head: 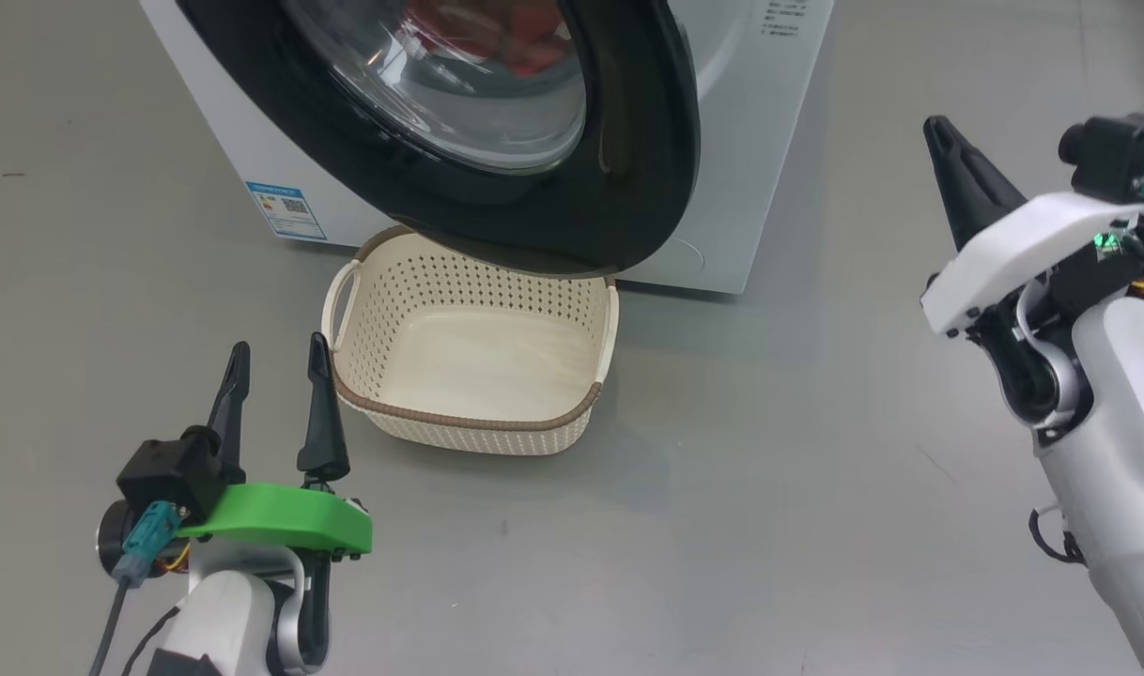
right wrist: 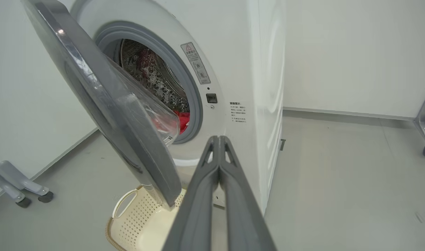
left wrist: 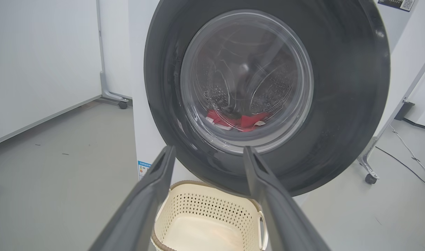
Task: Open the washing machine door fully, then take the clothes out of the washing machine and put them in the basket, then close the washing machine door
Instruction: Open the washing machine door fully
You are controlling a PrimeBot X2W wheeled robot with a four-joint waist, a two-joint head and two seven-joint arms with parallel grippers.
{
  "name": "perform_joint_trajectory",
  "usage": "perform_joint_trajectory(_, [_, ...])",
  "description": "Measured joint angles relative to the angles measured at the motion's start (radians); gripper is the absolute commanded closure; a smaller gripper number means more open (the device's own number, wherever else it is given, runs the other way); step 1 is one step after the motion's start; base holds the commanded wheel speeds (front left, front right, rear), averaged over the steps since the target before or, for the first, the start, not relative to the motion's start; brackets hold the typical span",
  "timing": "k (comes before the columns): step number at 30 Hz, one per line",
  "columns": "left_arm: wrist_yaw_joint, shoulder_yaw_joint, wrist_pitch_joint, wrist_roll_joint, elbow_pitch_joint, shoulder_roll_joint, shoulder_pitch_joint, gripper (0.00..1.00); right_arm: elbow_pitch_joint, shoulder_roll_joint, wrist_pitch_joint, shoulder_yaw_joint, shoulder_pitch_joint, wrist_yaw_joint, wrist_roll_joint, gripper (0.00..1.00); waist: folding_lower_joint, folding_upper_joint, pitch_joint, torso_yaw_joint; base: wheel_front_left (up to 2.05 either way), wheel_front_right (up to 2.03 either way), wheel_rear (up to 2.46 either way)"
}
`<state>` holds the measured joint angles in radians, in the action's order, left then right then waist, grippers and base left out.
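Evidently the first step is done: the door (head: 619, 188) is seen swung open off the washer (head: 732, 141), its free right edge hanging out over the far end of the basket (head: 469, 434), so it is already open. The clothes (left wrist: 245, 120) are seen as a red heap low in the drum, through the door's window and through the gap at its right. The basket is set on the floor just in front of the washer, empty, with its far rim under the door. The left gripper (head: 280, 343) is held well above the basket's rim at the near left, just beside the basket's near left corner, its fingers spread wide with nothing between them. The right gripper (head: 943, 136) is raised at the right, well apart from the door, its fingers pressed together on nothing. For the next move, it is judged that the door can stay as it is and the right gripper must be opened, ready to go for the clothes. The right fingers seem best placed for that. Care would be needed so that the basket is not knocked.
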<state>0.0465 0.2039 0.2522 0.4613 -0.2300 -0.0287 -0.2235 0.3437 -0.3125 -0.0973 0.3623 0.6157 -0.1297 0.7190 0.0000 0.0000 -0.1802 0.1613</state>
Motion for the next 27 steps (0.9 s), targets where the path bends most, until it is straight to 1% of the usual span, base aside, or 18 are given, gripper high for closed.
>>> perform_joint_trajectory(2, [0.000,-0.008,0.000,-0.002,0.002,0.000,0.006,0.00,-0.004,-0.014,0.048,0.009,-0.036,0.000,-0.038,1.00,0.0000,0.0000,0.007,-0.012,0.00,0.00,0.00])
perform_joint_trajectory(7, [-0.013,-0.008,0.000,-0.004,0.008,0.000,0.015,0.00,0.002,-0.019,0.164,-0.035,-0.137,0.000,-0.067,1.00,0.0000,0.0000,0.019,-0.033,0.00,0.00,0.00])
perform_joint_trajectory(11, [-0.017,-0.014,0.000,-0.005,0.008,-0.001,0.022,0.00,0.009,-0.004,0.229,-0.050,-0.206,0.010,-0.070,1.00,0.0000,0.0000,0.021,-0.041,0.00,0.00,0.00])
perform_joint_trajectory(12, [-0.018,-0.015,0.000,-0.006,0.009,-0.001,0.024,0.00,0.010,-0.003,0.263,-0.041,-0.234,0.020,-0.098,0.76,0.0000,0.0000,0.022,-0.044,0.00,0.00,0.00])
perform_joint_trajectory(13, [-0.018,-0.017,0.000,-0.006,0.009,-0.001,0.026,0.00,0.010,-0.002,0.281,-0.040,-0.243,0.025,-0.110,0.27,0.0000,0.0000,0.022,-0.046,0.00,0.00,0.00])
perform_joint_trajectory(14, [-0.018,-0.019,0.000,-0.006,0.009,-0.001,0.027,0.00,0.012,0.000,0.292,-0.041,-0.251,0.031,-0.112,0.00,0.0000,0.0000,0.022,-0.048,0.00,0.00,0.00])
perform_joint_trajectory(17, [-0.025,-0.026,0.000,-0.008,0.009,-0.001,0.030,0.00,0.014,0.018,0.331,-0.047,-0.271,0.043,-0.112,0.00,0.0000,0.0000,0.023,-0.053,0.00,0.00,0.00])
perform_joint_trajectory(21, [-0.026,-0.033,0.000,-0.015,0.009,-0.001,0.033,0.00,0.017,0.030,0.332,-0.040,-0.290,0.046,-0.121,0.00,0.0000,0.0000,0.026,-0.062,0.00,0.00,0.00])
perform_joint_trajectory(22, [-0.026,-0.033,0.000,-0.015,0.009,-0.001,0.035,0.00,0.016,0.030,0.332,-0.043,-0.295,0.054,-0.122,0.00,0.0000,0.0000,0.026,-0.064,0.00,0.00,0.00])
perform_joint_trajectory(27, [-0.027,-0.034,0.000,-0.016,0.004,-0.001,0.045,0.00,0.011,0.040,0.341,-0.056,-0.302,0.063,-0.125,0.00,0.0000,0.0000,0.029,-0.069,0.00,0.00,0.00])
